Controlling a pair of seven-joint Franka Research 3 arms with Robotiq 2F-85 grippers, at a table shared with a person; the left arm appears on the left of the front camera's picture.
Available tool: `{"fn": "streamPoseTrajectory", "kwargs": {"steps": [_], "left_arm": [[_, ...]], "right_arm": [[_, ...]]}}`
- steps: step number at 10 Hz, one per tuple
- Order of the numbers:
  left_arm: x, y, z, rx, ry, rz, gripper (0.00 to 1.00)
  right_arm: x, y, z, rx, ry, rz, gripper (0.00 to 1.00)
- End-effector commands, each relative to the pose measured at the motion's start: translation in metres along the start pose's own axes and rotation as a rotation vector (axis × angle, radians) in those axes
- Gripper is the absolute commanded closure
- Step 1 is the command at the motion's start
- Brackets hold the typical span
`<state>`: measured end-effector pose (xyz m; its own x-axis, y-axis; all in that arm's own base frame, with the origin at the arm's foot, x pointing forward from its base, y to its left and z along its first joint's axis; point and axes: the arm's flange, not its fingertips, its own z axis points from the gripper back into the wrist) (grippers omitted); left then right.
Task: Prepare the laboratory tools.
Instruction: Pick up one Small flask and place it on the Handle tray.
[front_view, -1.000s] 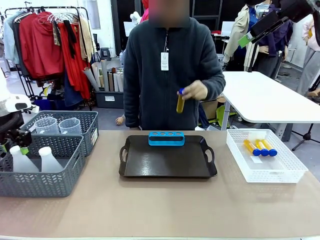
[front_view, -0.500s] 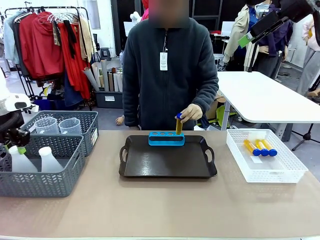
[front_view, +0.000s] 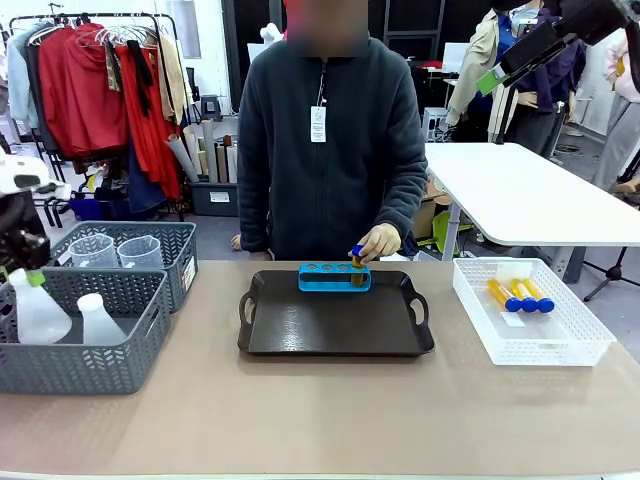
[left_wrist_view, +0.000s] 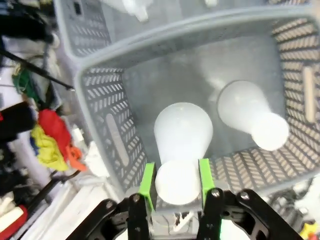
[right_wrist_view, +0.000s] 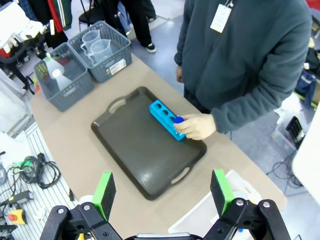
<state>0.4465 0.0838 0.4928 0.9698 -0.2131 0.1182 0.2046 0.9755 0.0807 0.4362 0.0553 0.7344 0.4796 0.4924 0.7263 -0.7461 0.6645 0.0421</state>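
My left gripper (front_view: 25, 277) (left_wrist_view: 176, 181) is shut on the neck of a translucent white conical flask (front_view: 38, 318) (left_wrist_view: 183, 131), which hangs slightly tilted over the front grey basket (front_view: 100, 365). A second flask (front_view: 98, 320) (left_wrist_view: 250, 112) stands in that basket. Across the table, a person's hand (front_view: 380, 241) presses an amber blue-capped test tube (front_view: 356, 258) into the blue rack (front_view: 330, 277) (right_wrist_view: 166, 119) on the dark tray (front_view: 335, 320). Other test tubes (front_view: 518, 295) lie in the white basket (front_view: 570, 345). My right gripper (right_wrist_view: 162, 192) hangs open high above the table, holding nothing.
Two clear beakers (front_view: 118, 250) stand in the rear grey basket (front_view: 175, 262) at the left. A white side table (front_view: 530, 200) stands behind the right end. Bare tabletop (front_view: 330, 410) stretches along the front edge.
The person brought the test tube down into the rack's right-hand hole. My left gripper closed on the flask's neck and raised it a little out of the basket.
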Motion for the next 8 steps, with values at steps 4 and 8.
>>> {"fn": "streamPoseTrajectory", "kwargs": {"steps": [4, 8], "left_arm": [[0.017, -0.01, 0.116, -0.037, -0.045, -0.199, 1.0], [0.018, -0.016, 0.194, -0.039, -0.127, -0.303, 1.0]], "right_arm": [[0.0, 0.001, 0.001, -0.001, 0.0, 0.004, 0.0], [0.0, 0.001, 0.001, -0.001, 0.0, 0.004, 0.0]]}}
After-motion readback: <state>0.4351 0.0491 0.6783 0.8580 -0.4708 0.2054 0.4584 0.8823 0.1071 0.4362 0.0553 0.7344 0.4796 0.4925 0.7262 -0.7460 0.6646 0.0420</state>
